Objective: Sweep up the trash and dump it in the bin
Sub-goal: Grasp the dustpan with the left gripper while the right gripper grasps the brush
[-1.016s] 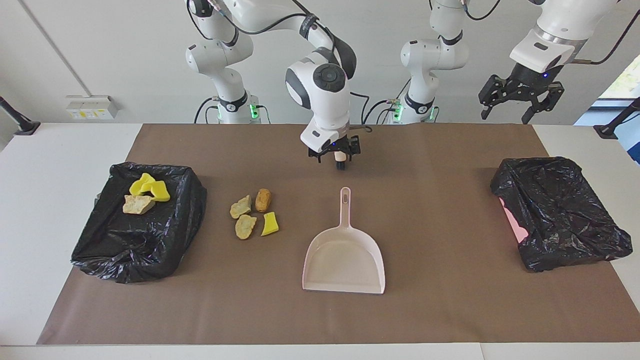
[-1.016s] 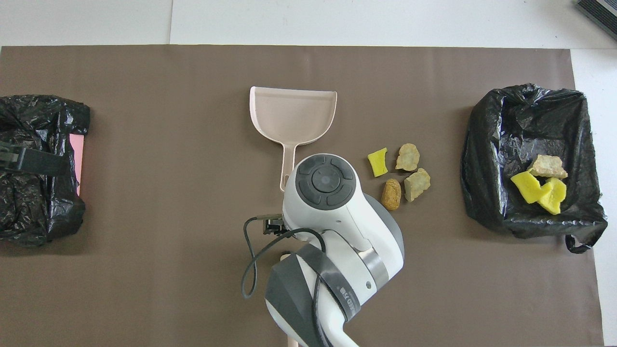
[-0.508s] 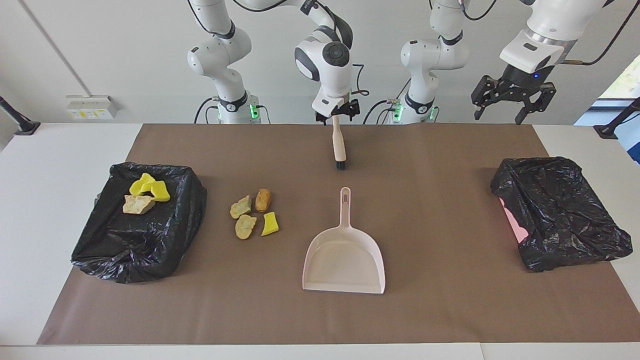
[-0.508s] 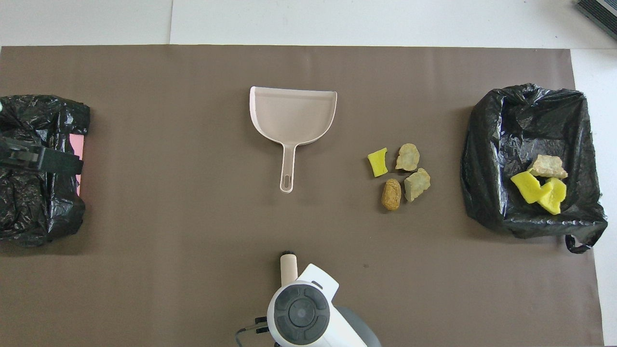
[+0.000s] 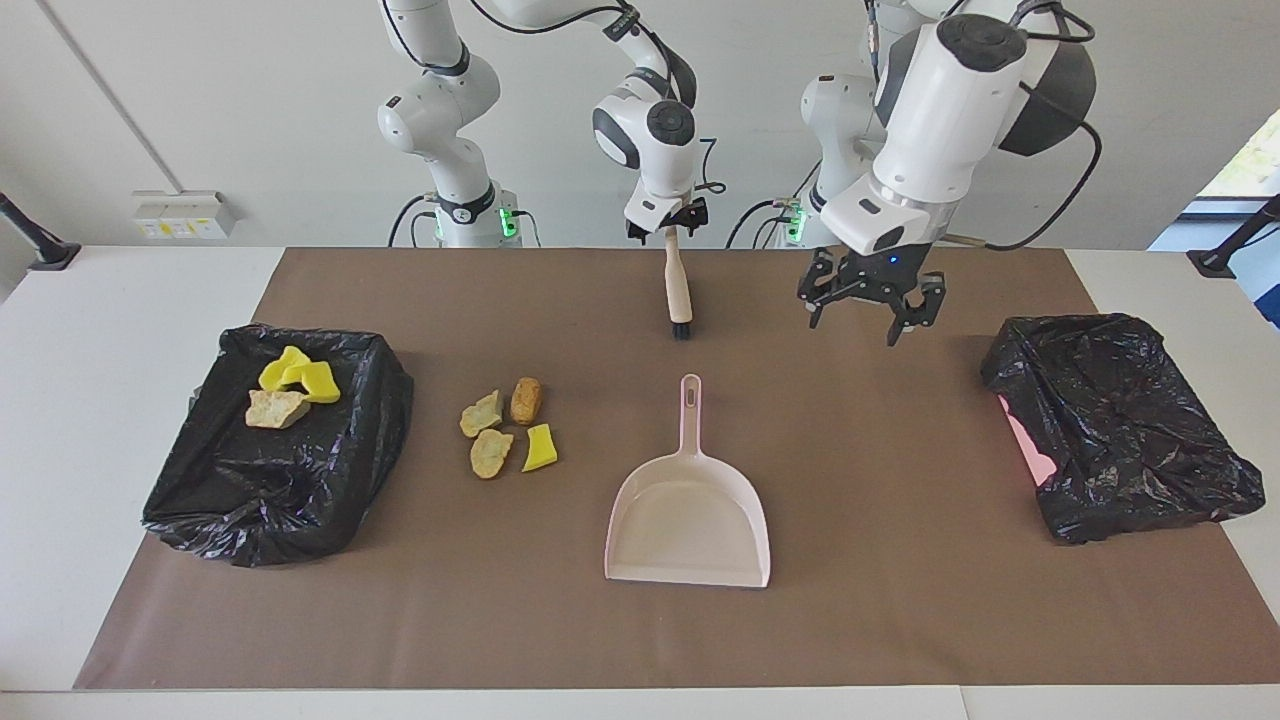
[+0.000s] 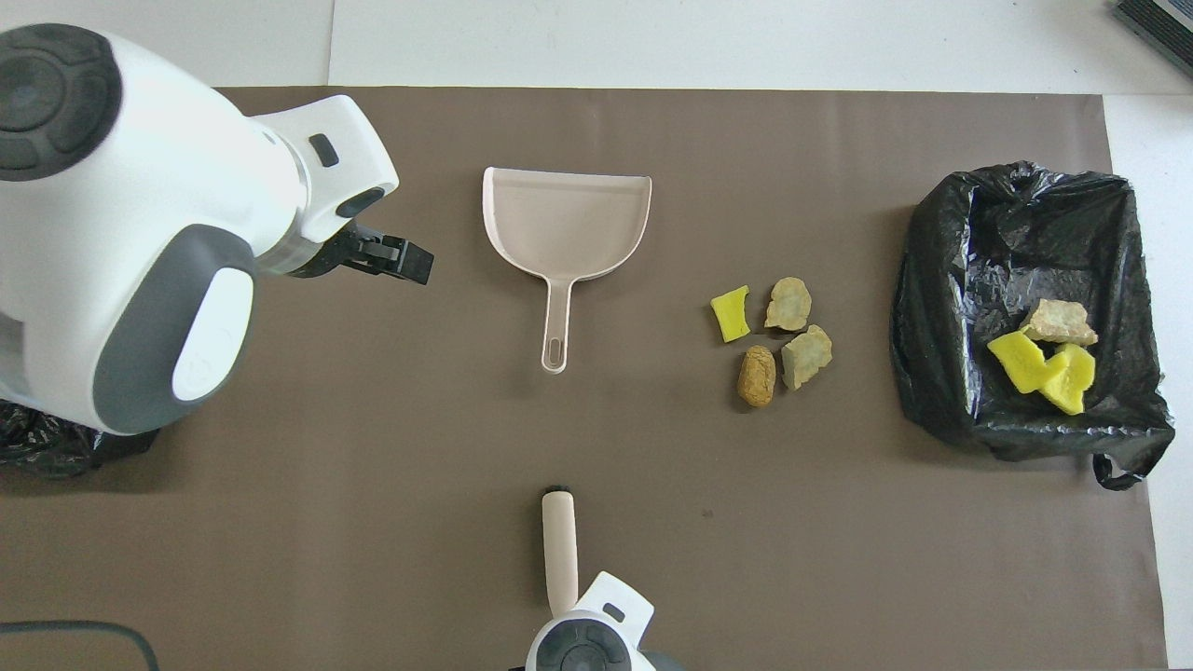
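Several trash lumps (image 5: 505, 425), tan chunks and one yellow foam bit, lie on the brown mat (image 6: 774, 340) between the dustpan and a black-bagged bin (image 5: 250, 500). Three more lumps (image 5: 290, 390) lie in that bin (image 6: 941, 308). The pale pink dustpan (image 5: 688, 510) lies flat mid-mat, its handle toward the robots (image 6: 566, 224). My right gripper (image 5: 668, 232) is open at the handle end of a beige brush (image 5: 679, 290), which rests by the mat's robot-side edge (image 6: 559, 550). My left gripper (image 5: 868, 312) is open and empty, over the mat beside the dustpan handle (image 6: 387, 259).
A second black-bagged bin (image 5: 1120, 420) with a pink patch showing stands at the left arm's end of the table. In the overhead view my left arm covers nearly all of it. The brown mat (image 5: 900, 600) covers most of the white table.
My left arm has swung down from above the bin at its end to over the mat near the dustpan. My right gripper sank and drew back toward the robots along the brush, then held still.
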Robot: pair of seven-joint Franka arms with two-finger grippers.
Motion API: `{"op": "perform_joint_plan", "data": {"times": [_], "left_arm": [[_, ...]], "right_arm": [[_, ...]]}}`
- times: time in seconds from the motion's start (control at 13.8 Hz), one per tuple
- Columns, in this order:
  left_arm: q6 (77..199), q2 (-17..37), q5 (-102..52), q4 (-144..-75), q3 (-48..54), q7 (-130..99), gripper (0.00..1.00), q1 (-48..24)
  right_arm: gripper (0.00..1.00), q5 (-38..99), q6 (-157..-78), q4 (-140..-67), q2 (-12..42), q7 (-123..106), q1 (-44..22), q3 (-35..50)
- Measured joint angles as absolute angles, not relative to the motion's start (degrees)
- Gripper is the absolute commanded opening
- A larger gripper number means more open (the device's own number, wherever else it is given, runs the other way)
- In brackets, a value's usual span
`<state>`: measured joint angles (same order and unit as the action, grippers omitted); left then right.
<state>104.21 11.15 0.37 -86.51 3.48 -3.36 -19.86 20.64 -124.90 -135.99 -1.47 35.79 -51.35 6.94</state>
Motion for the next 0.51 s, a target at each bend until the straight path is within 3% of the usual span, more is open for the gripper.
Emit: {"op": "perform_joint_plan", "data": {"times": [0.15,0.22,0.44,0.51], "left_arm": [[108.01,15.7,2.69,-86.58,3.5,-8.17,1.0,-23.34],[110.81,18.09,3.64,-86.55,3.52,-11.57,1.0,-25.32],[117.14,23.32,4.32,-86.52,3.55,-18.15,1.0,-29.35],[119.12,24.26,4.36,-86.59,3.55,-19.9,1.0,-29.9]], "right_arm": [[0.34,20.69,-124.9,-136.14,-2.02,35.79,-51.57,6.94],[0.18,20.69,-124.9,-136.22,-2.21,35.79,-51.69,6.94],[0.0,20.7,-124.9,-136.45,-2.45,35.77,-51.77,6.93],[0.0,20.7,-124.9,-136.51,-2.45,35.76,-51.77,6.91]]}}
